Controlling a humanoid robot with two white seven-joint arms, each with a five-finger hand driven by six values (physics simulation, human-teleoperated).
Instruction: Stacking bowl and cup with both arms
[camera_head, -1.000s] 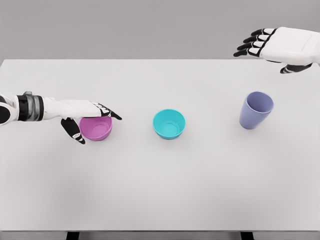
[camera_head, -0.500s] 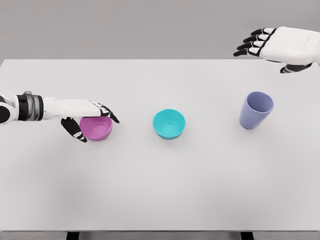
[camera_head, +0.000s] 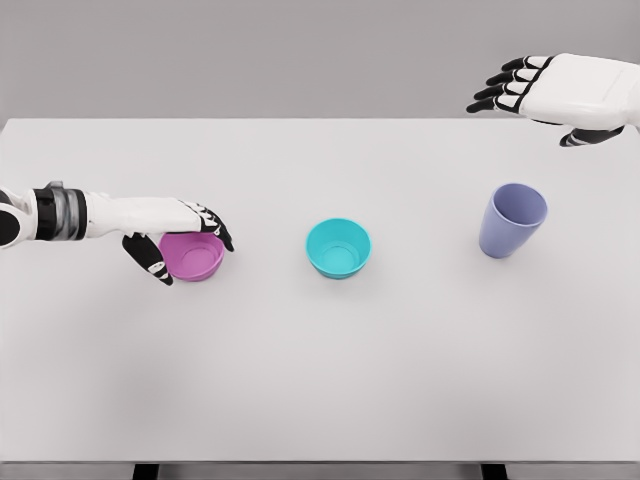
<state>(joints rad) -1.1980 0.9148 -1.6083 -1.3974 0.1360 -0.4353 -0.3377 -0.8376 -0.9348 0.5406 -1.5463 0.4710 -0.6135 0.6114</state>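
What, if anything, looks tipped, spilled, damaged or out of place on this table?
Nothing stands out. The pink bowl, teal bowl and purple cup all stand upright and apart on the white table. The left hand straddles the pink bowl's rim; the right hand hovers open beyond the cup.

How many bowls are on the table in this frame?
2. The pink bowl sits at the table's left, under the left hand; the teal bowl stands near the middle. Nothing seems hidden.
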